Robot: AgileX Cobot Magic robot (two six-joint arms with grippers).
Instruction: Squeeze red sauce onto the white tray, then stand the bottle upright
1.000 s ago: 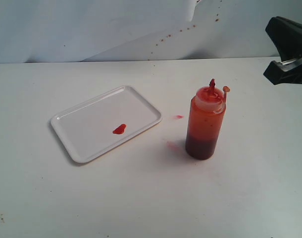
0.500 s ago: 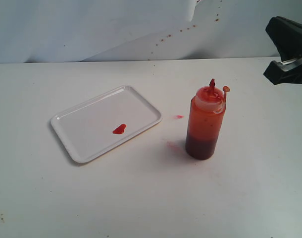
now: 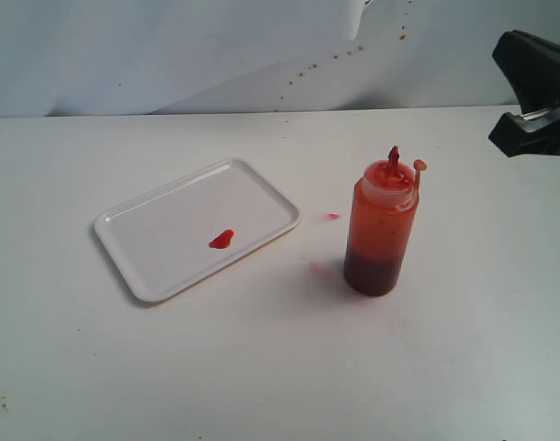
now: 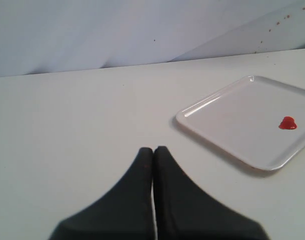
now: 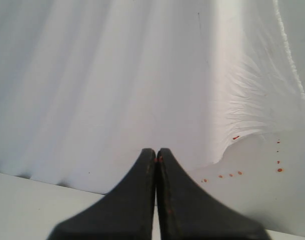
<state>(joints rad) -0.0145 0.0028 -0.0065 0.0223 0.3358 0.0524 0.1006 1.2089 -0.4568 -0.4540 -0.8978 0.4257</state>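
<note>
The orange-red squeeze bottle [image 3: 381,230] stands upright on the table, right of the white tray [image 3: 161,230], with its nozzle up and tip cap hanging beside it. A small blob of red sauce [image 3: 221,240] lies on the tray, also seen in the left wrist view as red sauce [image 4: 287,123] on the white tray [image 4: 227,125]. My right gripper [image 5: 156,151] is shut and empty, raised at the far right and facing the white backdrop; its arm [image 3: 537,92] shows at the exterior view's edge. My left gripper [image 4: 153,150] is shut and empty over bare table, apart from the tray.
Two faint red smears [image 3: 330,217] mark the table between tray and bottle. A white backdrop sheet [image 3: 170,55] with small red spatter [image 5: 232,174] hangs behind the table.
</note>
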